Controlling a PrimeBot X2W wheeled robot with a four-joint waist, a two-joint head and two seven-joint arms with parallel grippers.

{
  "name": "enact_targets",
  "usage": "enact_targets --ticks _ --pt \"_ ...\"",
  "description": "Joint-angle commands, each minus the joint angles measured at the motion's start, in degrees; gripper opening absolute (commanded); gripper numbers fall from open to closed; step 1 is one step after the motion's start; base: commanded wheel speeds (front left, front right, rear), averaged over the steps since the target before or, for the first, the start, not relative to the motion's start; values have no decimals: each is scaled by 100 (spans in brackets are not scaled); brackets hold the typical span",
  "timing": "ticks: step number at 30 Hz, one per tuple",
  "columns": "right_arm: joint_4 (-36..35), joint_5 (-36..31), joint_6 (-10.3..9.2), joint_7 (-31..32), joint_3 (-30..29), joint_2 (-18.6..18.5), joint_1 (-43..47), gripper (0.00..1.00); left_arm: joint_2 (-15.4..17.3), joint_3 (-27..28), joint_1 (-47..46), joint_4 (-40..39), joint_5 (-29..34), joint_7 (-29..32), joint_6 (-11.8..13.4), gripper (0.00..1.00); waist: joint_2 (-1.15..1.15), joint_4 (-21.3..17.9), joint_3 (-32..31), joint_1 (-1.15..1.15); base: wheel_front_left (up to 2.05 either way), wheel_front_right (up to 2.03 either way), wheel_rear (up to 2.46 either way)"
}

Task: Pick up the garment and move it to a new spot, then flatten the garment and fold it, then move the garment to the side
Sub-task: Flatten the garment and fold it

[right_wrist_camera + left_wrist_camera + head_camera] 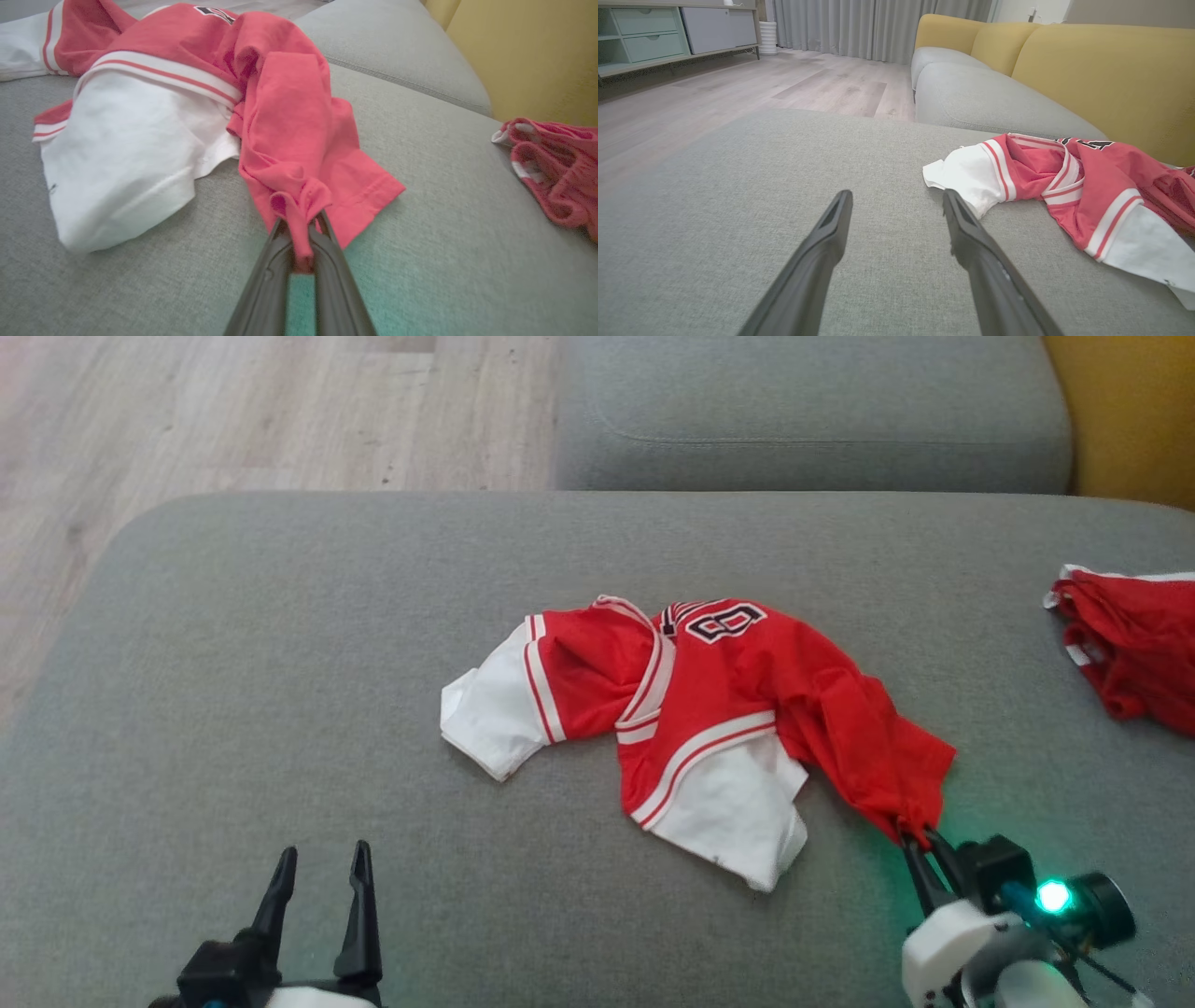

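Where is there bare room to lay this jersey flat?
Widest bare patch: the left half of the cushion, between its left edge, the open left gripper and the jersey. A narrower strip runs behind the jersey. Crowded on the right: the right gripper pinches the jersey's edge near another red garment.

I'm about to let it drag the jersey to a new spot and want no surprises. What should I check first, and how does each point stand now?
1. Right hand shut on the jersey at its red hem corner: ok.
2. Enough cloth pinched to survive a pull: cannot tell; only a small bunch sits between the fingers.
3. Left hand open, holding nothing, apart from the jersey: ok.
4. Jersey lying flat: not ok; it is crumpled, with the sleeves bunched.
5. Other red garment apart from the jersey: ok.
6. Bare cushion to the jersey's left for a new spot: ok.
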Motion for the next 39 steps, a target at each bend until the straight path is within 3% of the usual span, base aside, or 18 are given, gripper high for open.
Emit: enact_targets --ticks 1,2,3,4,10,15,17,21,28,39 --pt "-232 -29 37 -78 52 23 -154 4 124 244 -158 -192 -17 -56 30 100 0 -41 -10 1 0 0 0" --pt "-287 -27 37 -78 -10 57 -63 31 120 238 -157 -201 -15 -53 38 100 0 -62 -13 1 0 0 0" --pt "-332 -52 37 -75 -43 82 23 83 117 231 -157 -209 -14 -49 46 100 0 -76 -16 1 0 0 0" --pt "-376 -77 37 -68 -73 109 106 100 113 224 -157 -217 -12 -45 54 100 0 -88 -20 1 0 0 0" --pt "-794 -40 37 -51 -371 252 487 100 115 212 -154 -218 -30 -38 67 100 0 -125 -60 1 0 0 0" --pt "-1614 40 37 -7 -439 321 662 100 116 240 -150 -172 -53 -54 36 100 0 -120 -117 1 0 0 0" --pt "-2096 141 37 110 -211 361 717 100 103 234 -164 -162 -51 -62 22 100 0 -85 -137 1 0 0 0" --pt "-2329 359 37 406 374 399 723 100 71 205 -218 -161 -38 -66 4 100 0 34 -106 1 0 0 0" --pt "-1586 402 37 748 1235 343 481 100 58 228 -298 -130 -41 -74 -1 100 0 380 34 1 0 0 0" --pt "-12 137 37 810 760 424 -271 100 9 274 -341 -97 -32 -96 -15 100 0 700 185 1 0 0 0"
